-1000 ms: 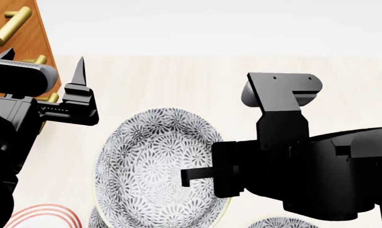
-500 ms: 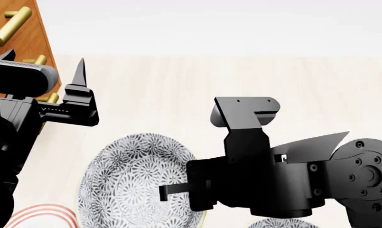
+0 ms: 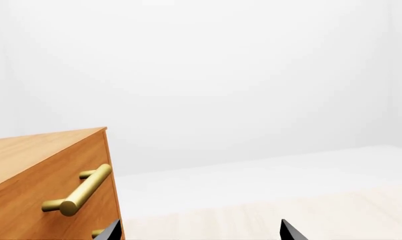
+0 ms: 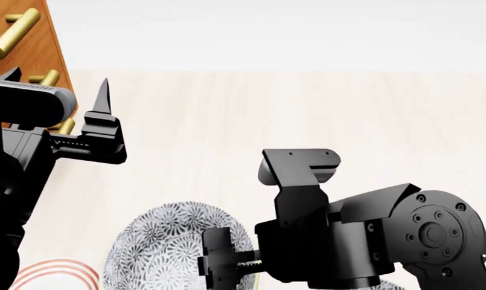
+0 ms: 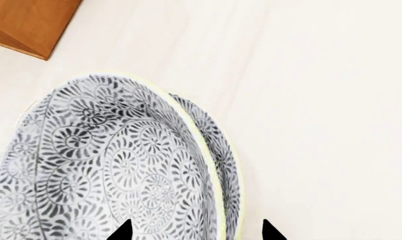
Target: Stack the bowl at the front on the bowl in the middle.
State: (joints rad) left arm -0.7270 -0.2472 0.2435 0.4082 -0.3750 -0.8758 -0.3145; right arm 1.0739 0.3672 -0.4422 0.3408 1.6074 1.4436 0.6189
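Worktop point(image 4: 307, 109) of pale wood carried the bowl at the front point(image 5: 101, 170), gripped at its rim by the right pincer point(image 5: 194, 231), overlapping the bowl in the middle point(image 5: 217, 150) just behind; left pincer point(image 3: 195, 231) gaped wide, well apart.

A bare simulated room — wooden drawer cabinet point(image 3: 47, 185) with brass handles point(image 3: 79, 191), pale wood tabletop point(image 4: 307, 115).

Black blocky arms, pointed fingers point(image 4: 103, 95), round bolted joint
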